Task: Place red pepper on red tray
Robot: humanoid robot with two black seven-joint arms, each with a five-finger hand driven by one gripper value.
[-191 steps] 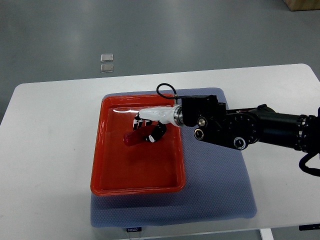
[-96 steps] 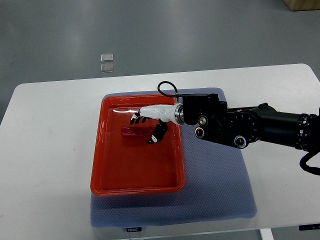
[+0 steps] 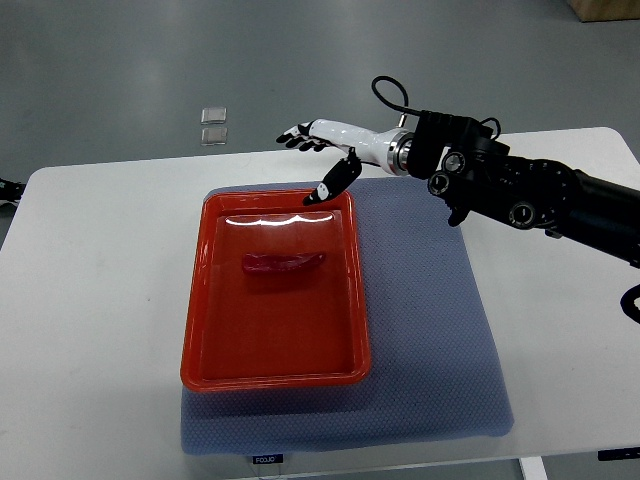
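The red pepper lies flat inside the red tray, in its upper half, with nothing touching it. My right hand hovers above the tray's far right corner, white with black fingertips, fingers spread and holding nothing. Its black arm runs in from the right edge. At the far left edge only a small dark tip of the left arm shows.
The tray rests on a blue-grey mat on the white table. Two small clear squares lie on the grey floor beyond the table. A brown box corner shows at the top right.
My right hand let go of the pepper, which now lies in the tray. The hand lifted and drew back up and to the right, past the tray's far rim.
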